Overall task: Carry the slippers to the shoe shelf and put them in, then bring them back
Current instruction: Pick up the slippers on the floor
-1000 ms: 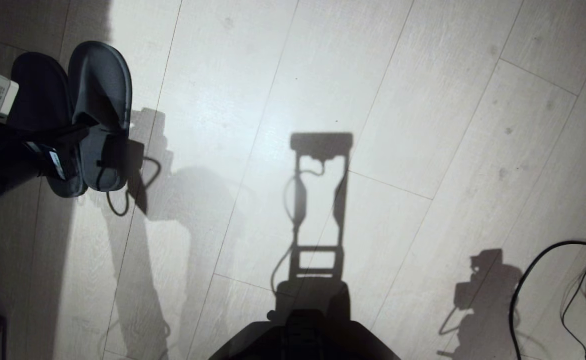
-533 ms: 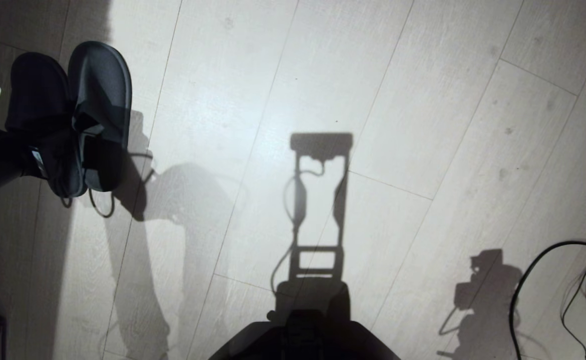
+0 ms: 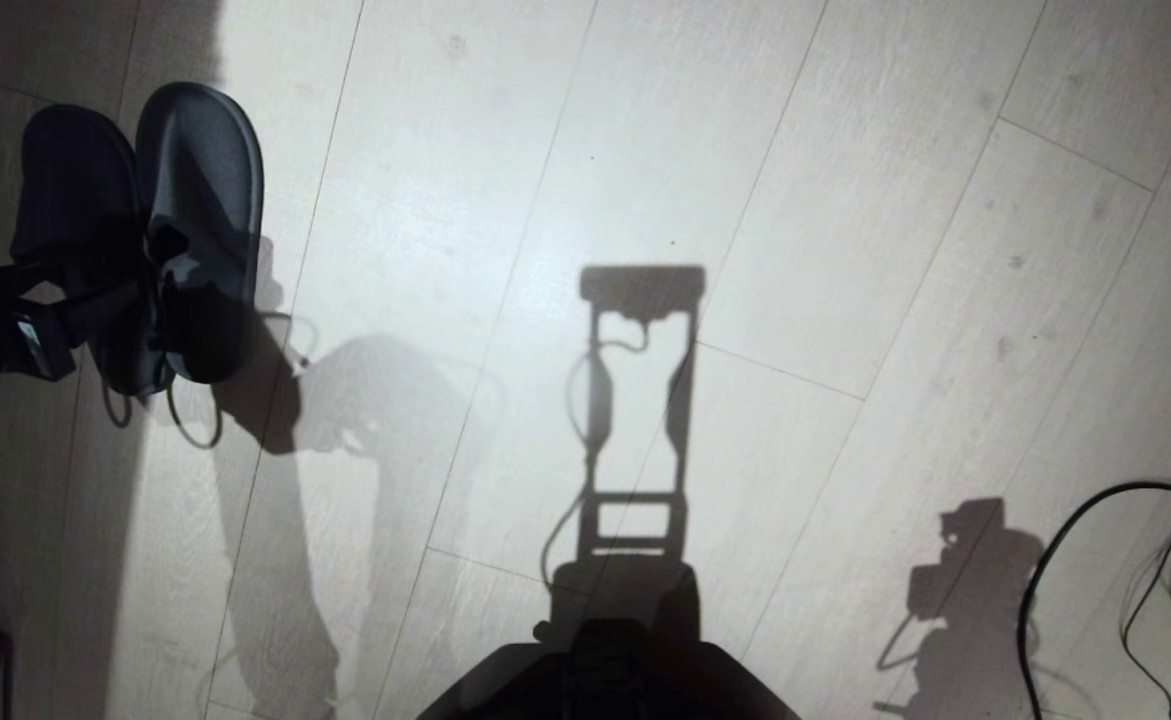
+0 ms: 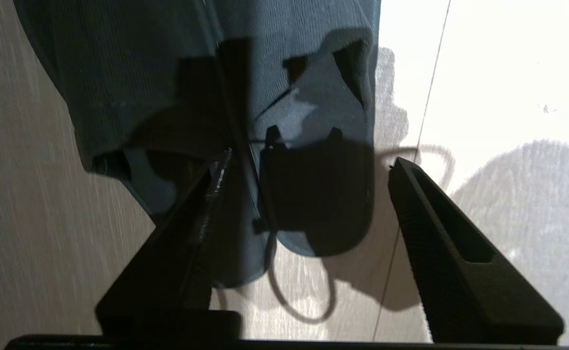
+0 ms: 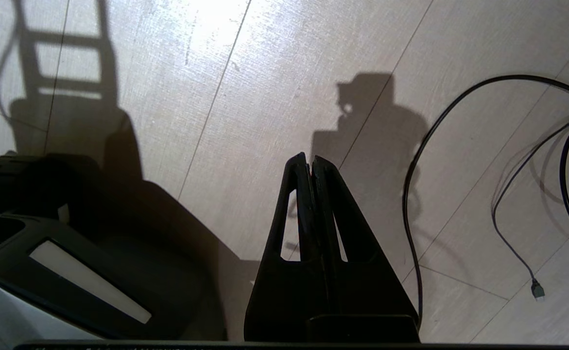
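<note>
The slippers (image 3: 145, 230) lie side by side on the pale plank floor (image 3: 645, 150) at the upper left of the head view, toes toward the top edge, the two touching along their inner sides. The left one sits in a band of shade along the left edge, while the right one catches some light on its rim. The left hand (image 3: 110, 310) reaches in from the left edge at their heel end, dark against the dark fabric. In the left wrist view its two fingers (image 4: 439, 233) stand well apart, and nothing is clamped between them. One finger lies over the heel of one slipper (image 4: 284, 87) and the other finger is out over bare floor, just beside the other slipper's outer edge. Whether the first finger touches the fabric I cannot tell. A thin loop of cable shadow curls on the boards just below the heels.

The right hand (image 5: 310, 163) shows only in its own wrist view, low over the floor with its fingers pressed flat together and nothing in them. Black cables (image 5: 459, 126) trail across the boards beside it, and they show again at the lower right corner of the head view. The robot's own shadow falls across the middle of the floor, with its dark base (image 3: 605, 670) at the bottom edge.
</note>
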